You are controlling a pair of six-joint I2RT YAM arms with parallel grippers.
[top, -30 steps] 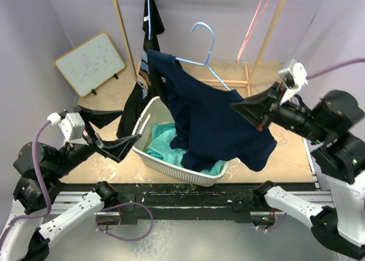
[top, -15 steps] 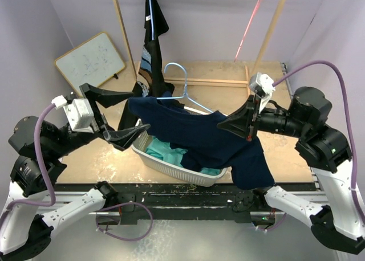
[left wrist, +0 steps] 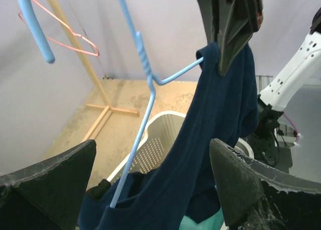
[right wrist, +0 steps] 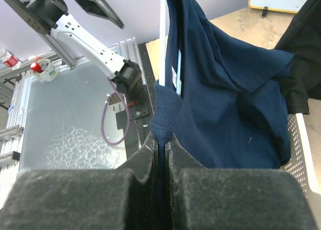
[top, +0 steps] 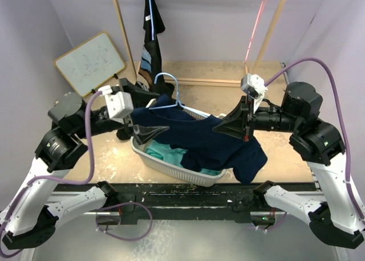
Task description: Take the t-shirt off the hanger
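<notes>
A navy t-shirt (top: 199, 137) hangs half over the white basket (top: 171, 165), with one end of the light blue hanger (top: 169, 89) still inside its collar. My right gripper (top: 217, 130) is shut on a fold of the t-shirt (right wrist: 161, 129) at its shoulder, next to the hanger wire (right wrist: 162, 44). My left gripper (top: 155, 111) stands open around the collar end. In the left wrist view the hanger's wire (left wrist: 131, 154) and the t-shirt (left wrist: 200, 154) pass between its fingers (left wrist: 246, 185) without touching them.
Teal cloth (top: 164, 153) lies in the basket. A black garment (top: 151, 39) hangs on the wooden rack (top: 121, 33) at the back, with a pink hanger (top: 254, 30) on the right. A whiteboard (top: 91, 62) leans at the back left.
The right gripper has drawn the t-shirt and hanger down and left, over the basket. The left gripper has swung up and right, to straddle the collar and hanger.
</notes>
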